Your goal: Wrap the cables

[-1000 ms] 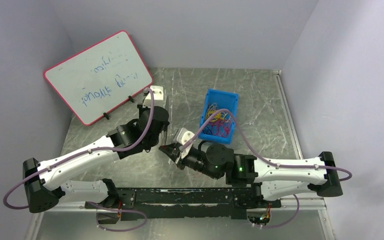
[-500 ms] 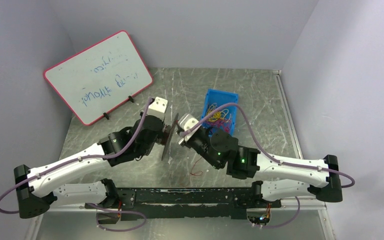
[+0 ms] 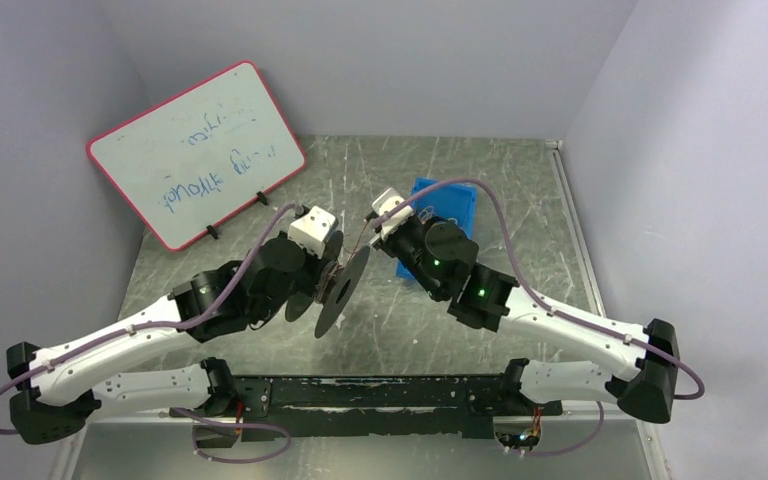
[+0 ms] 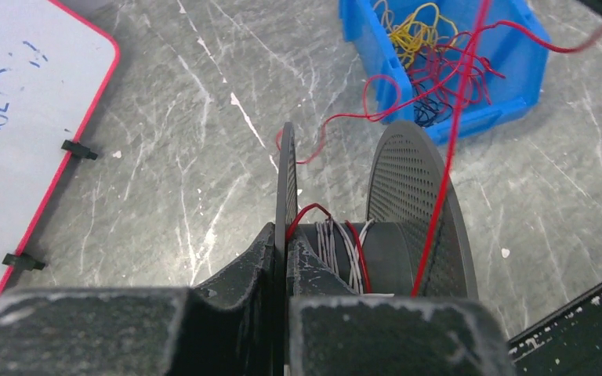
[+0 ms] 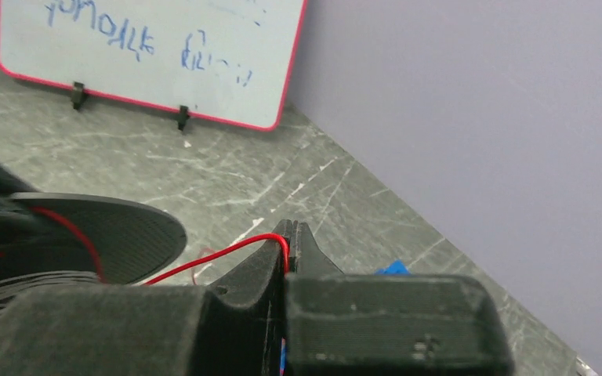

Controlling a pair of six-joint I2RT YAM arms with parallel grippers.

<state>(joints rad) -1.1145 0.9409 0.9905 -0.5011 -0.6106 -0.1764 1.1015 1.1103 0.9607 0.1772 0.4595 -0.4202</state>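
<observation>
My left gripper point(image 4: 286, 244) is shut on the left flange of a black spool point(image 4: 407, 204) and holds it above the table; both show in the top view, gripper point(image 3: 326, 285) and spool point(image 3: 346, 290). A few turns of white and red wire lie on the spool's core. The thin red wire point(image 4: 448, 149) runs taut from the core up toward my right gripper. My right gripper point(image 5: 290, 232) is shut on the red wire point(image 5: 219, 255), just beyond the spool point(image 5: 102, 229). In the top view the right gripper point(image 3: 369, 230) is beside the blue bin.
A blue bin point(image 3: 459, 196) behind the right wrist holds a multicoloured wire tangle point(image 4: 431, 55), with red loops trailing out over its near wall point(image 4: 486, 119). A red-framed whiteboard point(image 3: 195, 150) leans at the back left. Grey walls enclose the table.
My right gripper has moved away from the near edge toward the bin, drawing the red wire taut. My left gripper has shifted toward the near edge with the spool, which has tilted.
</observation>
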